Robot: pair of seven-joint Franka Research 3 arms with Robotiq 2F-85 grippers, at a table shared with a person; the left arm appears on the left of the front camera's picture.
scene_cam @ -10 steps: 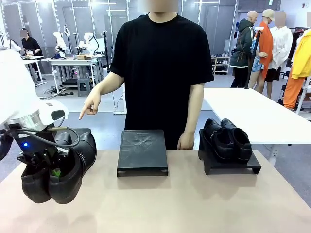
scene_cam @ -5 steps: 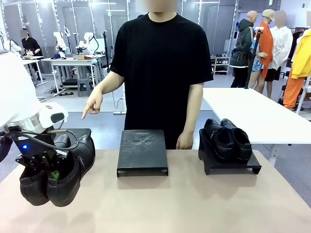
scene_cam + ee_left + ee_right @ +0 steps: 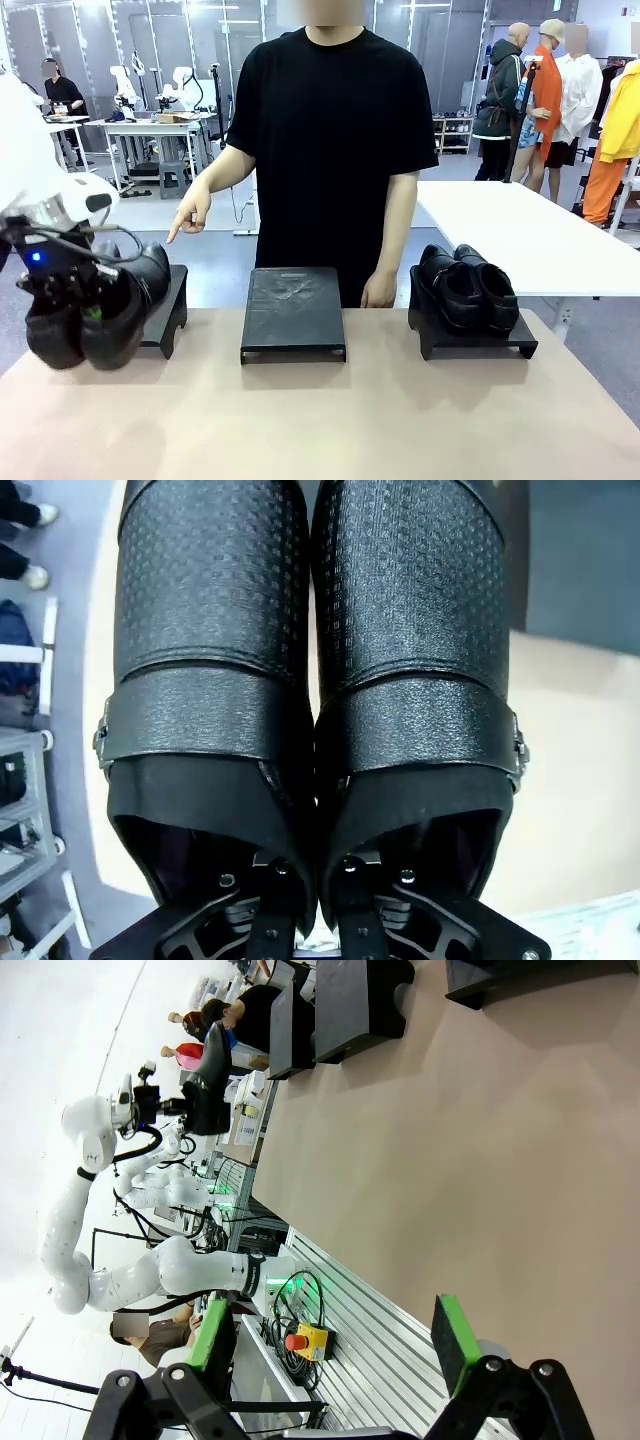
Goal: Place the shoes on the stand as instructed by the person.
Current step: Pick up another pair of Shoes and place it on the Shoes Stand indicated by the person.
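Observation:
My left gripper (image 3: 68, 292) is shut on the inner walls of a pair of black shoes (image 3: 95, 312), holding them together in the air at the table's far left, just in front of the empty left stand (image 3: 170, 312). In the left wrist view the two shoes (image 3: 310, 680) hang side by side, toes pointing away, with the gripper (image 3: 308, 920) pinched between them. A second pair of shoes (image 3: 468, 288) sits on the right stand (image 3: 480, 345). The person (image 3: 330, 150) points a finger (image 3: 186, 216) down toward the left side. My right gripper (image 3: 335, 1345) is open and holds nothing.
An empty black middle stand (image 3: 293, 310) sits in front of the person, whose other hand (image 3: 381, 290) rests at the table's far edge. The tan table top (image 3: 350, 420) has free room along the front. The right wrist view shows the left arm (image 3: 85, 1160) far off.
My left gripper has lifted the pair of shoes up and a little to the left, uncovering more of the left stand. The person's pointing hand has stayed nearly still.

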